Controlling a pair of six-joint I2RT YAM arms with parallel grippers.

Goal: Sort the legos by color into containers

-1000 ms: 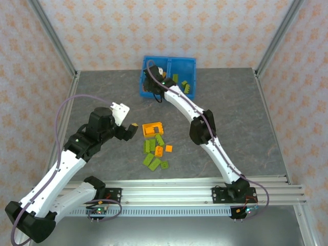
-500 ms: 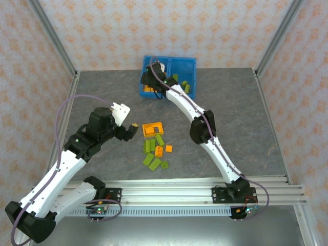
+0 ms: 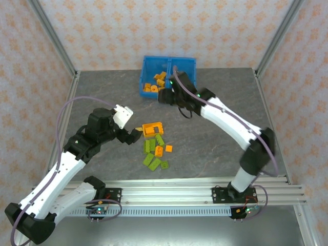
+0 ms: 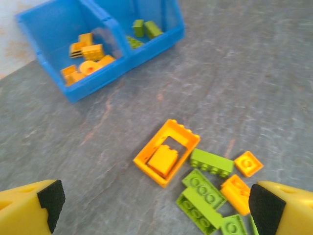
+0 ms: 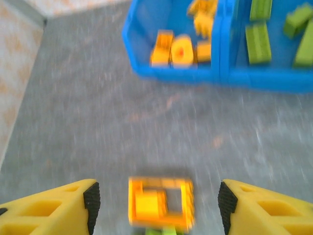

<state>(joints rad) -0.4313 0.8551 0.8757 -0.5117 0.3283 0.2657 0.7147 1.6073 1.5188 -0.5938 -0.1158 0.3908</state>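
The blue bin (image 3: 169,65) stands at the back, its two containers side by side. Orange legos (image 3: 155,83) lie in the left one (image 5: 146,29), green legos (image 5: 257,41) in the right one (image 4: 166,19). On the table lies an orange hollow square piece (image 3: 152,129) with a small orange brick (image 4: 163,161) inside it, and below it a pile of green and orange legos (image 3: 156,152). My left gripper (image 3: 136,133) is open just left of the square piece. My right gripper (image 3: 163,97) hangs open and empty in front of the bin, above the table.
Metal frame posts (image 3: 56,43) and patterned walls bound the grey table (image 3: 102,92) at left, right and back. A rail (image 3: 179,192) runs along the near edge. The right arm (image 3: 230,123) spans the table's right half.
The right gripper has opened and drawn back out of the left container towards the table's middle, its arm swinging right. The left gripper has edged right, closer to the square piece.
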